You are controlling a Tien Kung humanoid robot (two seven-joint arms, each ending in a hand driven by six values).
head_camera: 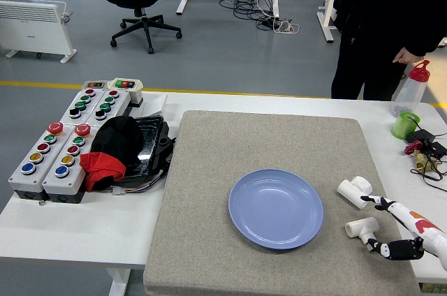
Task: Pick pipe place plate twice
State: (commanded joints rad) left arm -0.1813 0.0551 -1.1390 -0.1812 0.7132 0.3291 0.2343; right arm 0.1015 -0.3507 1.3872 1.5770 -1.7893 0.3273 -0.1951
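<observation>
— Fingers (383, 203) of our right hand (401, 230) are spread wide, as we read it: one reaches up toward the upper pipe fitting (355, 192), another curls low beside the lower pipe fitting (362, 227).

— Do we hold either one?

— We can't tell for sure. The lower fingertips sit just at the end of the lower fitting, perhaps touching it; nothing is wrapped around it. Both white fittings lie on the grey mat (209, 170), just right of the blue plate (276, 208), and the plate has nothing on it.

— Farther out?

— We see button boxes (66, 144) on the white table (70, 233) at the left, with black and red cloth (112, 149) beside them. A person (387, 24) stands at the far right, near a clear bottle (412, 86) and a green cup (404, 126).
</observation>
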